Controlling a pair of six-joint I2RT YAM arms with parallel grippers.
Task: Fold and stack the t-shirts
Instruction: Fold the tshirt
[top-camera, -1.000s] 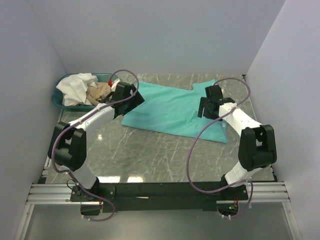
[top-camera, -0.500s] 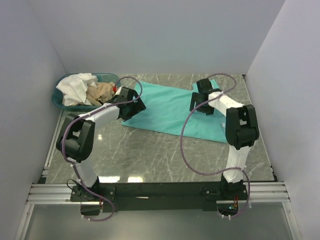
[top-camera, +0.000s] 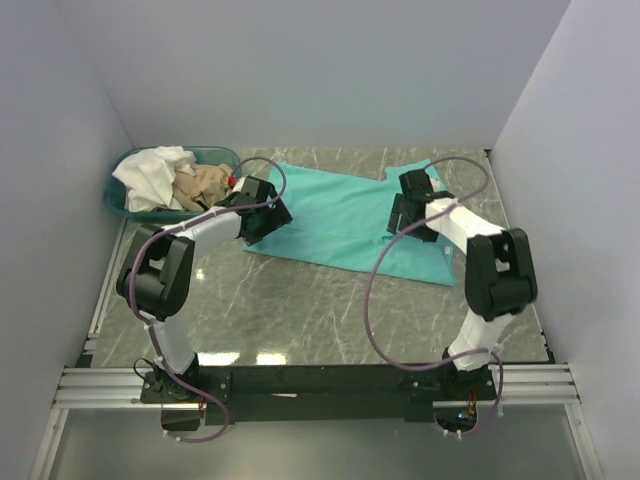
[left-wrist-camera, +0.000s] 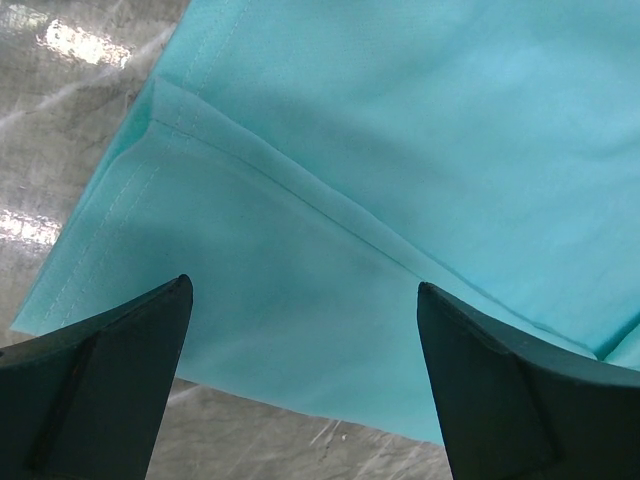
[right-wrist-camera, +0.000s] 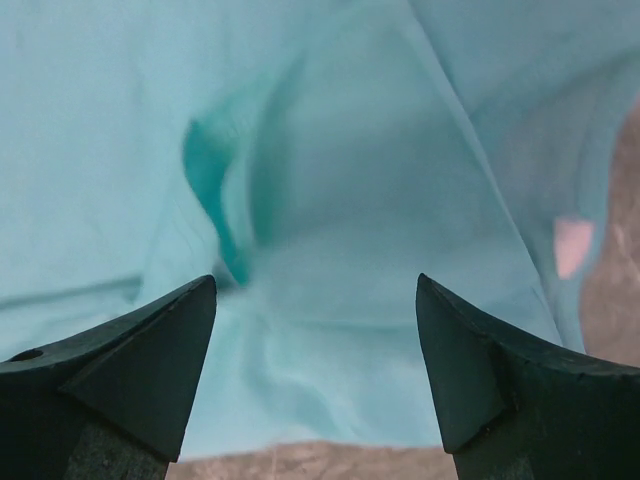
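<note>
The teal-green t-shirt (top-camera: 345, 215) lies spread flat on the grey marble table. My left gripper (top-camera: 262, 218) hovers open over its left hem edge; the left wrist view shows the hemmed corner of the t-shirt (left-wrist-camera: 330, 250) between the spread fingers (left-wrist-camera: 110, 370). My right gripper (top-camera: 408, 212) hovers open over the shirt's right part, above a wrinkled fold (right-wrist-camera: 330, 230). The white t-shirt (top-camera: 152, 175) and the tan-beige t-shirt (top-camera: 203, 183) lie crumpled in the teal basket (top-camera: 118, 200) at the back left.
White walls close in the table at the left, back and right. Bare marble table (top-camera: 300, 300) lies between the shirt and the arm bases. Purple cables loop over both arms.
My right gripper has moved only a little, slightly down over the shirt's right part. My left gripper has moved down at the left hem. The shirt's right part has changed shape.
</note>
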